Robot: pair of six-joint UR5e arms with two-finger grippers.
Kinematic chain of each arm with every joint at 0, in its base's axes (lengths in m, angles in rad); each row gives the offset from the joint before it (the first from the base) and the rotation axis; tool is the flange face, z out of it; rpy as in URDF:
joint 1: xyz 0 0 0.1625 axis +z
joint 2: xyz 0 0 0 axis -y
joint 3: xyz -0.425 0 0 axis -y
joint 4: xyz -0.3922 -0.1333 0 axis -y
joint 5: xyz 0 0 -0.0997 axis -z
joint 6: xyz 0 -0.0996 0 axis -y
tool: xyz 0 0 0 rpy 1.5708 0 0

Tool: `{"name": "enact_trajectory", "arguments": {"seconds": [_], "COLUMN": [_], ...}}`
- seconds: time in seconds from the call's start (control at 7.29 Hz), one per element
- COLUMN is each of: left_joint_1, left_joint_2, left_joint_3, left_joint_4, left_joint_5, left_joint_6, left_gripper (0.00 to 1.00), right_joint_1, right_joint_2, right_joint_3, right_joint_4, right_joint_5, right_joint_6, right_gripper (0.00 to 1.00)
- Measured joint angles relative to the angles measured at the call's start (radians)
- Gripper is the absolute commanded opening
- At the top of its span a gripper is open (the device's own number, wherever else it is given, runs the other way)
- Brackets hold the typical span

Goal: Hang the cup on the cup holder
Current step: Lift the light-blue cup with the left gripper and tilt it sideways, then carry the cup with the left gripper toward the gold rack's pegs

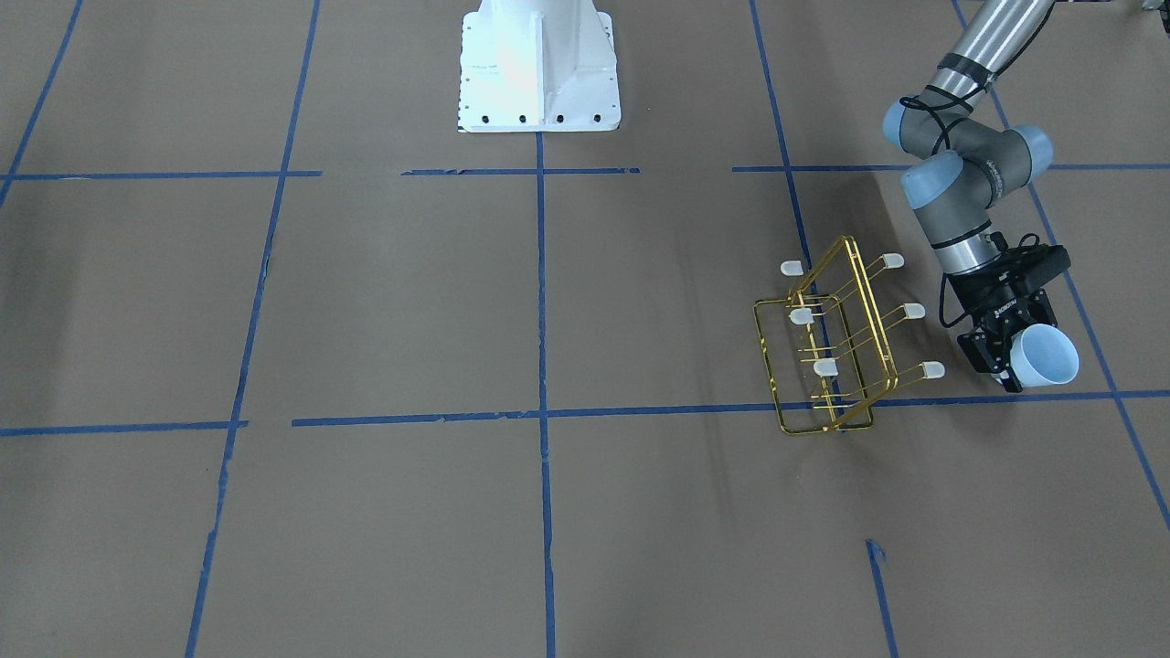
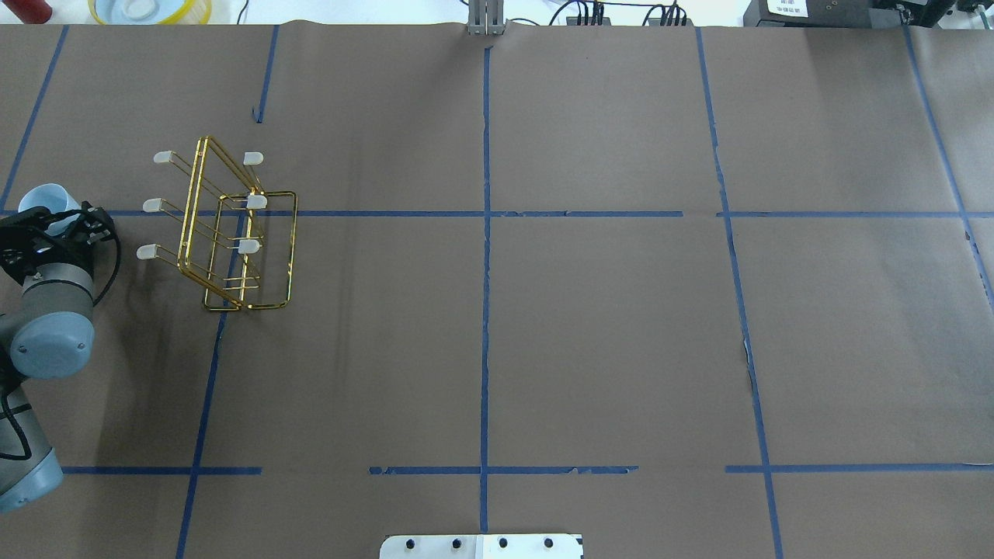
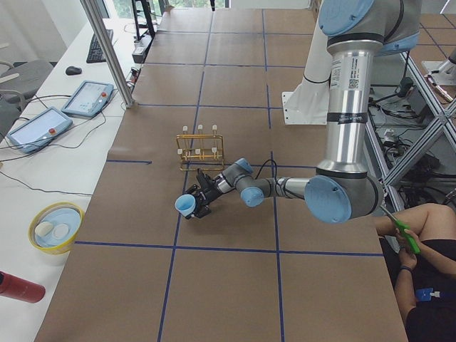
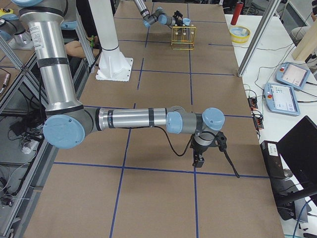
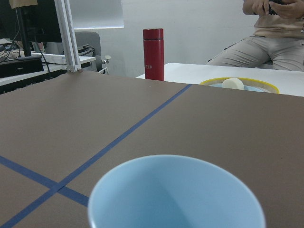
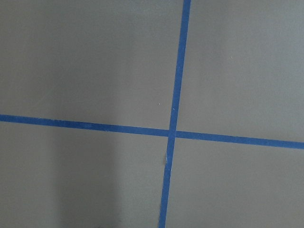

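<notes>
The left gripper [image 3: 197, 205], on the big near arm, holds the little blue cup [image 3: 185, 205] upright, close above the brown bench [image 3: 235, 285]. The gold cup holder [image 3: 200, 149] stands near it, not touching.

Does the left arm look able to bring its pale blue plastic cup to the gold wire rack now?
Probably yes: the left gripper holds the cup beside the rack, apart from it, nothing standing between them.

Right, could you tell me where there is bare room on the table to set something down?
Bare: the table, from the cup holder across the centre tape line in the overhead view, and down to the robot base. Crowded: the robot's left end, where the left gripper holds the cup beside the holder.
</notes>
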Motion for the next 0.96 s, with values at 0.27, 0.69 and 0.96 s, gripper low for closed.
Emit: {"name": "enact_trajectory", "arguments": {"seconds": [0.27,0.69,0.96], "left_joint_1": [-0.001,-0.022,-0.084], "left_joint_2": [0.029,0.160,0.221], "left_joint_3": [-0.050,-0.229,-0.292], "left_joint_4": [-0.001,-0.058,-0.318], "left_joint_5": [-0.006,-0.099,-0.182], "left_joint_6": [0.006,0.091,0.099], "left_gripper": [0.00,0.00,0.00], "right_joint_1": [0.000,0.001,0.000], "right_joint_2": [0.000,0.000,0.000], "right_joint_3": [0.000,0.000,0.000], "right_joint_4": [-0.001,0.000,0.000], "right_joint_5": [0.000,0.000,0.000], "right_joint_6": [0.000,0.000,0.000], "right_gripper": [1.00,1.00,1.00]}}
